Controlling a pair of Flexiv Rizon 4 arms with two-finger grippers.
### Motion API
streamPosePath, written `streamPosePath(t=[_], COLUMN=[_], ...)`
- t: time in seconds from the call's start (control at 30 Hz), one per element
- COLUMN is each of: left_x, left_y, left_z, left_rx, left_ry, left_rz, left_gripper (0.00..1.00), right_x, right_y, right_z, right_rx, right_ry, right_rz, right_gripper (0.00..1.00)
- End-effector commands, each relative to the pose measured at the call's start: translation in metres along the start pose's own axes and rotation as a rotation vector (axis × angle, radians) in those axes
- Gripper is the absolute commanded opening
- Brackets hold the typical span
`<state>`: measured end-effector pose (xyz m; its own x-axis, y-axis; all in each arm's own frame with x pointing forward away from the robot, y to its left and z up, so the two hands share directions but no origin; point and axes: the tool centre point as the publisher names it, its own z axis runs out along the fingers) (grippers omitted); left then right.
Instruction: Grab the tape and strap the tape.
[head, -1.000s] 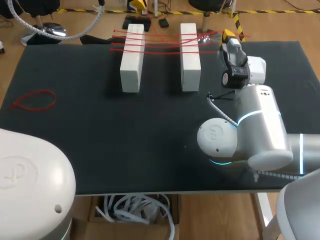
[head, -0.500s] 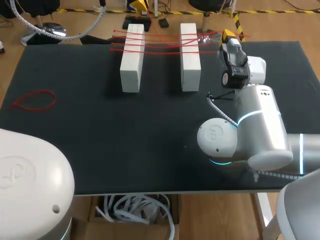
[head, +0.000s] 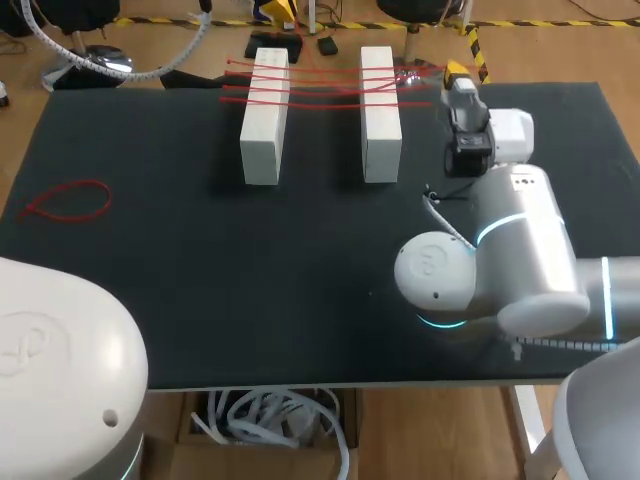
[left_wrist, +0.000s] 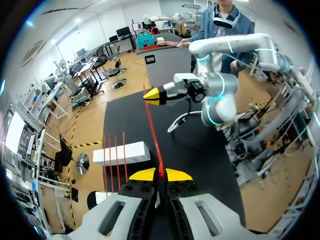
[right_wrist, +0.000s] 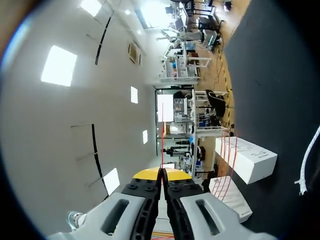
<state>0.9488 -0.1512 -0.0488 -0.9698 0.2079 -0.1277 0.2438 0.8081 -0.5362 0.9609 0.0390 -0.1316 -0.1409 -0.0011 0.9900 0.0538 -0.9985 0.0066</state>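
Your left end effector (left_wrist: 160, 174) has its yellow tips pressed together on a red tape (left_wrist: 153, 132), pinching it right at the tips. In the left wrist view that tape runs straight ahead, taut, to your right end effector (left_wrist: 152, 95), which grips its other end. The right wrist view shows the same thing from that side: the fingers are pinched tight, and the thin red line leaves from between the tips.

In the head view the right arm comes in from the right side, and its end effector hangs over the far part of the table (head: 250, 280), just beside the right white block (head: 379, 112). The left white block (head: 265, 115) stands parallel to it, a little apart. Several other red strands (head: 320, 88) lie stretched across the tops of both blocks near their far ends. From above you cannot tell which of those lines is the held one.

A loose red loop (head: 68, 200) lies flat on the table near its left edge, well apart from the blocks and both end effectors.
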Motion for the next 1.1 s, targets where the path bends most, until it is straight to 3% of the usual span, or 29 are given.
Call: streamPosePath(t=[0.03, 0.57, 0.73, 0.9, 0.93, 1.1], left_x=[0.0, 0.0, 0.0, 0.0, 0.0, 0.0], left_y=[0.0, 0.0, 0.0, 0.0, 0.0, 0.0], left_z=[-0.001, -0.001, -0.001, -0.001, -0.001, -0.001], left_rx=[-0.003, -0.003, -0.003, -0.003, -0.003, -0.003], left_ry=[0.002, 0.002, 0.002, 0.002, 0.002, 0.002], left_rz=[0.0, 0.0, 0.0, 0.0, 0.0, 0.0], left_gripper=[0.0, 0.0, 0.0, 0.0, 0.0, 0.0], right_x=[0.032, 0.032, 0.038, 0.05, 0.053, 0.053], right_y=[0.011, 0.011, -0.001, -0.003, -0.002, -0.002], right_z=[0.005, 0.005, 0.01, 0.014, 0.014, 0.014], right_rx=[0.111, 0.111, 0.13, 0.021, -0.016, -0.016], right_ry=[-0.094, -0.094, -0.199, -0.14, -0.098, -0.098], right_rz=[-0.375, -0.375, -0.817, -1.418, -1.479, -1.479], right_gripper=[0.0, 0.0, 0.0, 0.0, 0.0, 0.0])
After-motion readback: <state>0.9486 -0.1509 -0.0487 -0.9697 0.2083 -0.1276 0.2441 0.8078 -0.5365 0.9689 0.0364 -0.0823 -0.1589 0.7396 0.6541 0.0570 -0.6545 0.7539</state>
